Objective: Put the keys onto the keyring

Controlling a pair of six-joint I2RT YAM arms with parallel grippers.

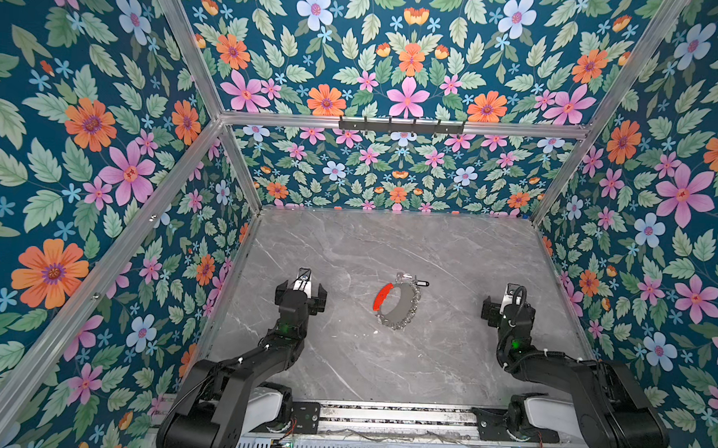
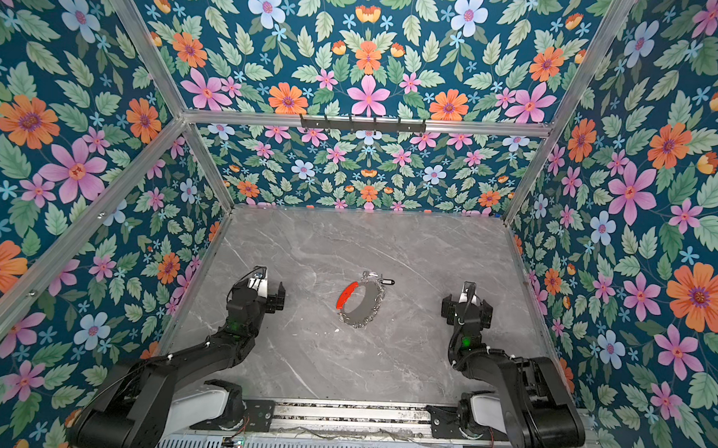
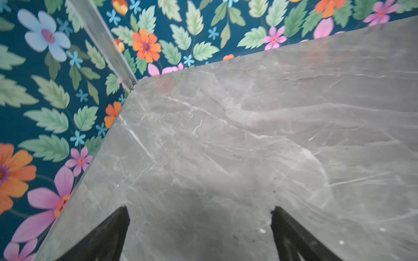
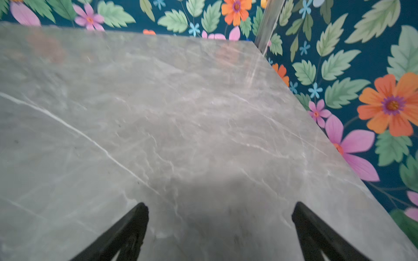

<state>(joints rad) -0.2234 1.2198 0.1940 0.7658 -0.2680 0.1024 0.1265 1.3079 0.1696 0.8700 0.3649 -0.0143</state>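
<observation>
Jaws on both arms stood spread and empty. The left arm [image 1: 291, 313] and right arm [image 1: 511, 319] sat well apart on either side of the keyring [image 1: 414, 304], likely to leave it clear. It lay in the middle of the desk [image 1: 348, 241], the black tag [image 1: 421, 283] touching its far edge; whether threaded on, I could not tell. Wrist views showed only bare desk between the jaws; only the top views showed the keyring.
</observation>
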